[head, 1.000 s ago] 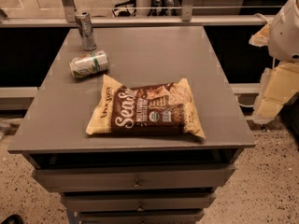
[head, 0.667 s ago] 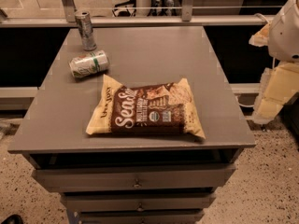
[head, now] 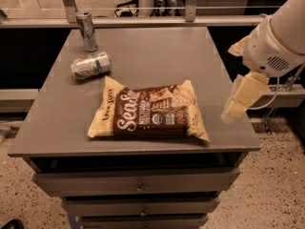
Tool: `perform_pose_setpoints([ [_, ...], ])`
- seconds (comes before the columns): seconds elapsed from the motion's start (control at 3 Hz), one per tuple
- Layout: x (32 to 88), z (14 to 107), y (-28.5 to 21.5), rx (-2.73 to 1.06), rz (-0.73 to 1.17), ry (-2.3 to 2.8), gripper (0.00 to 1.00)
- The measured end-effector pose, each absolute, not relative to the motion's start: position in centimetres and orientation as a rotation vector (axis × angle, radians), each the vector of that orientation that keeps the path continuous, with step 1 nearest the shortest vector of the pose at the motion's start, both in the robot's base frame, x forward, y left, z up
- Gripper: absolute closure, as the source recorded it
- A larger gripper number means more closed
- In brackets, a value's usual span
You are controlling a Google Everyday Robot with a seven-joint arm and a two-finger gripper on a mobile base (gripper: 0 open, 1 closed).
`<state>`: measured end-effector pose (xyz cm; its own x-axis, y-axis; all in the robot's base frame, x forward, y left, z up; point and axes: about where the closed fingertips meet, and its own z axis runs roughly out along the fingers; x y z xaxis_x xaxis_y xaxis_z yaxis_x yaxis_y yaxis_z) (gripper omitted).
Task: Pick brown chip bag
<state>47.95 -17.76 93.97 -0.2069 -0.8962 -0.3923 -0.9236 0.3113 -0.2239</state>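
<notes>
The brown chip bag (head: 150,112) lies flat near the front of the grey table (head: 143,51). It has a dark brown centre with white "Sea Salt" lettering and cream-yellow ends. My gripper (head: 232,109) hangs from the white arm (head: 276,42) at the table's right edge, to the right of the bag and apart from it. It points down and to the left, and holds nothing.
A silver-green drink can (head: 90,66) lies on its side at the back left of the table. A slim silver can (head: 87,31) stands upright behind it. Drawers (head: 138,185) sit under the table top. A rail (head: 143,20) runs behind the table.
My arm and gripper have moved left, from beyond the table's right side to its right edge, nearer the bag. The bag and cans have not moved.
</notes>
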Motion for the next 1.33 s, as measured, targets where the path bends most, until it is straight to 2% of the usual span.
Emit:
perform_pose_setpoints([
  [1.0,51.3,89.2,-10.0,-1.497,0.395,2.044,0.00],
  [1.33,51.7,87.7,-9.1,-1.472,0.441,2.036,0.14],
])
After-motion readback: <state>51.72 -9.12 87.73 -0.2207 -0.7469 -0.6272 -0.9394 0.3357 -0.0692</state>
